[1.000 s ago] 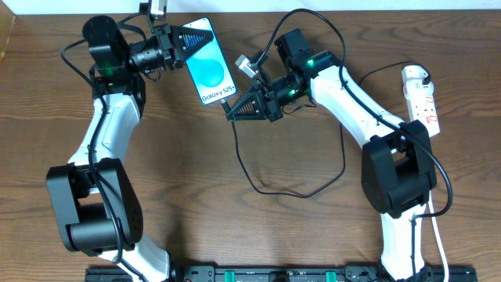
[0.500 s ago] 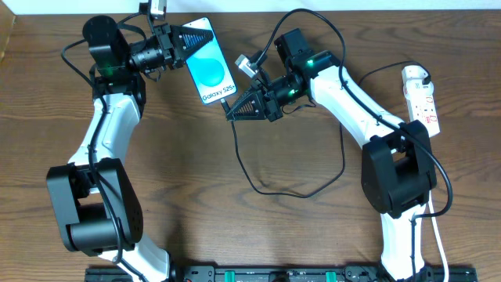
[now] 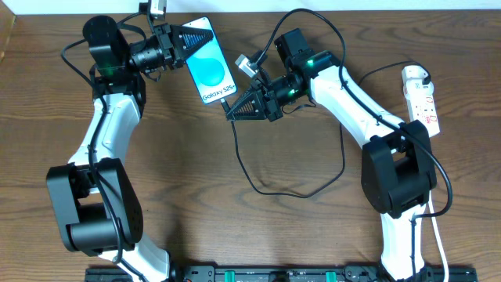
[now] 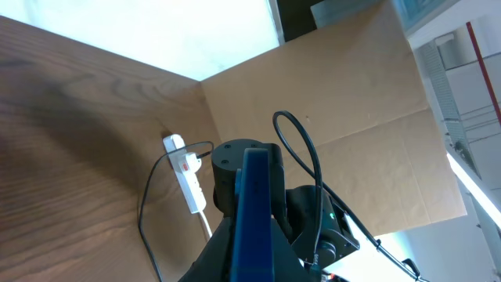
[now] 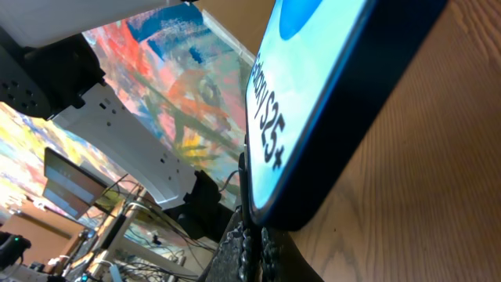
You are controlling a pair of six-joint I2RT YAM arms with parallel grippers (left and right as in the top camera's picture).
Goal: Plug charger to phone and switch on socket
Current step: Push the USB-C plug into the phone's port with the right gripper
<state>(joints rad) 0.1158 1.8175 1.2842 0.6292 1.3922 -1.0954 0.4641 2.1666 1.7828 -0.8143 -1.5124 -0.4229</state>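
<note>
The phone (image 3: 208, 70) shows its blue screen face up at the back of the table. My left gripper (image 3: 197, 37) is shut on its far end. In the left wrist view the phone (image 4: 254, 207) stands edge-on between the fingers (image 4: 227, 254). My right gripper (image 3: 231, 111) is shut on the charger's black plug tip, right at the phone's lower edge (image 5: 329, 102). Whether the tip is seated in the port is hidden. The ridged fingertips (image 5: 270, 249) press together on it. The charger cable (image 3: 293, 192) loops across the table to the socket (image 3: 423, 100) at the right.
The socket's thick white cord (image 3: 438, 243) runs down toward the front right edge. A white adapter (image 3: 415, 75) sits at the strip's far end. In the left wrist view the power strip (image 4: 188, 176) lies beyond my right arm (image 4: 313, 227). Brown cardboard walls stand behind.
</note>
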